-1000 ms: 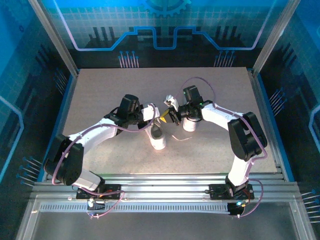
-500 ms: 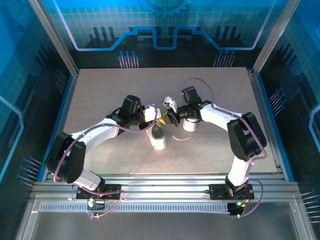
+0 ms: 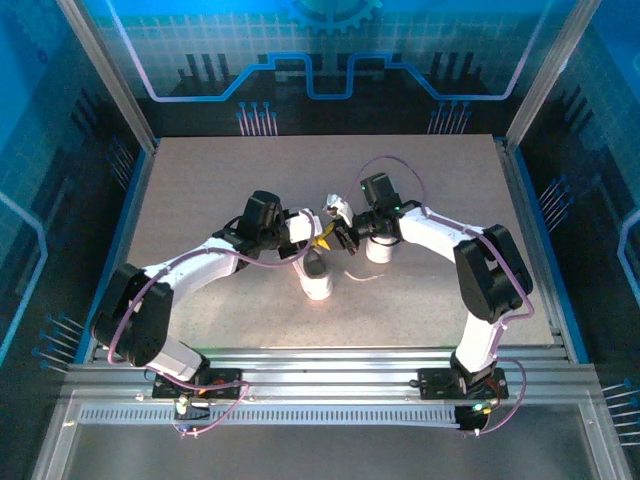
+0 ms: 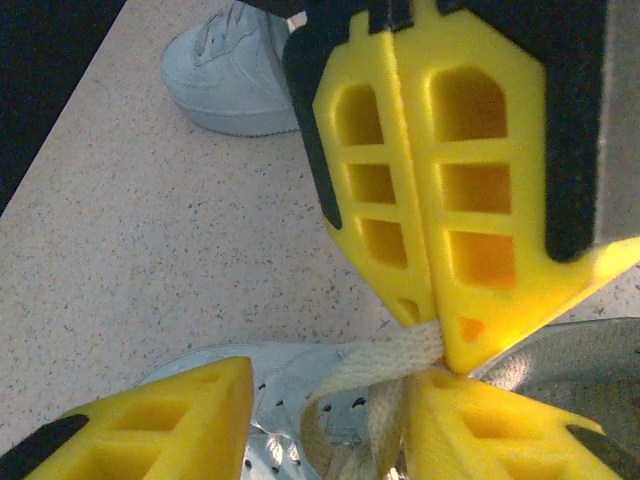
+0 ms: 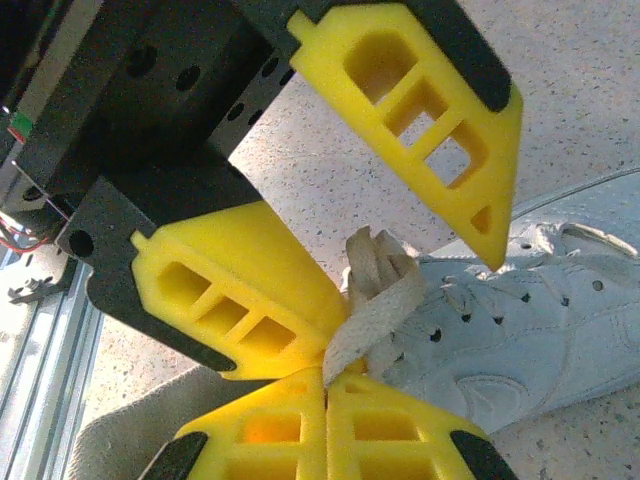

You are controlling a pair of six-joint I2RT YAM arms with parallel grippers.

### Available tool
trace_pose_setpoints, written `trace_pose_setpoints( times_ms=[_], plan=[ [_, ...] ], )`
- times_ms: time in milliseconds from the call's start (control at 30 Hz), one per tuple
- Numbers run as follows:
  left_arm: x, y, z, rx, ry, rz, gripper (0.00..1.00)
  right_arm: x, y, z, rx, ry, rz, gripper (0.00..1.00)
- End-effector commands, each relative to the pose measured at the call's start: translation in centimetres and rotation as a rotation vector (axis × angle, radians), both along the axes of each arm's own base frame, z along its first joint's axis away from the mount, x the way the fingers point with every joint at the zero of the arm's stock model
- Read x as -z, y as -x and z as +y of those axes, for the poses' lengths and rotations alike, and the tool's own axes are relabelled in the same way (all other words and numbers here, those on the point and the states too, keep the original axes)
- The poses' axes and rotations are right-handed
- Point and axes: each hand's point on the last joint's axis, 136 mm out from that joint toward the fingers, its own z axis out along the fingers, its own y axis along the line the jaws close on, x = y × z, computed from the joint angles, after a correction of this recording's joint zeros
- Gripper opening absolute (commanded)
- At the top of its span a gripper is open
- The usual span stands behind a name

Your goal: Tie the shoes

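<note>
Two white shoes stand mid-table: one (image 3: 316, 278) under both grippers, the other (image 3: 378, 250) by the right arm. My right gripper (image 5: 327, 378) is shut on a pale lace (image 5: 372, 305) of the near shoe (image 5: 520, 320), pinching it at the fingertips. In the left wrist view that lace (image 4: 385, 360) runs from the right gripper's tip (image 4: 432, 325) down to the perforated shoe (image 4: 270, 385). My left gripper (image 4: 320, 420) is open just above this shoe, its yellow fingers (image 4: 150, 425) on either side of the lace loop. The second shoe (image 4: 225, 70) lies beyond.
The speckled tabletop (image 3: 200, 190) is bordered by blue rails and a glass wall at the back. A metal rail (image 3: 320, 365) runs along the near edge by the arm bases. Both arms crowd the table's centre.
My left gripper has gone from shut to open, letting go of the lace. The right gripper stays shut on the lace and has edged slightly left.
</note>
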Motion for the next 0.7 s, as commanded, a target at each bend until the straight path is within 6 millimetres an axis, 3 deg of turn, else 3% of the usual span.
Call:
trace_pose_setpoints(
  times_ms=[0, 167, 433, 667],
  plan=[
    [-0.33, 0.27, -0.26, 0.04, -0.009, -0.041, 0.46, -0.43, -0.05, 0.55, -0.029, 0.002, -0.019, 0.0],
    [-0.14, 0.16, -0.51, 0.072, -0.02, -0.035, 0.48, -0.5, 0.11, 0.52, -0.045, 0.008, -0.018, 0.0],
    [-0.54, -0.01, -0.56, 0.085, 0.004, -0.024, 0.37, -0.1, 0.28, 0.21, -0.054, 0.037, -0.022, 0.0],
    [-0.97, 0.34, -0.24, 0.091, 0.02, -0.022, 0.34, 0.08, 0.21, 0.08, -0.056, 0.053, -0.034, 0.0]
  ],
)
